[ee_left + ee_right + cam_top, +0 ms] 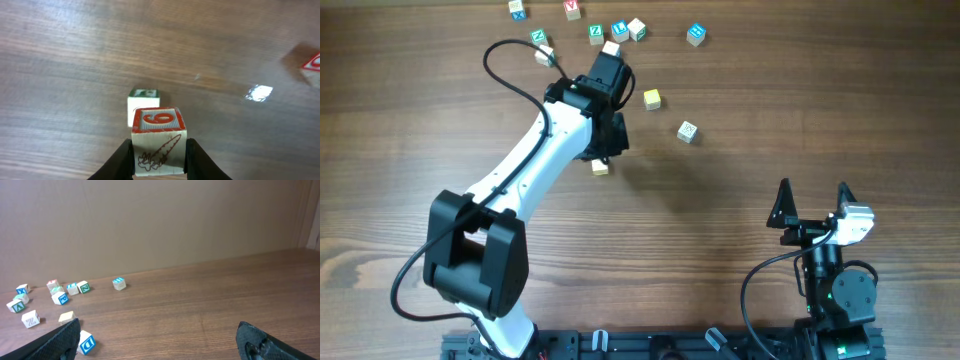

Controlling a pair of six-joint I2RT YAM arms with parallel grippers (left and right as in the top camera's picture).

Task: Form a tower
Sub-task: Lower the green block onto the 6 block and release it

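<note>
Brown wood table (75,60), streaky grain, smooth and a bit shiny, with a bright glare spot. Pale bare wood cube (159,150), matt, with red print on top and a red drawing on its side. Smooth black plastic fingers (120,162). Glossy white shell on left arm (533,155).

Robotics lab bench: white left arm (535,160) and black right arm (840,290) on a black base rail (650,345), wood-grain table (770,120), exposed cable (505,55), scattered letter cubes (119,283), plain beige wall (160,220).
</note>
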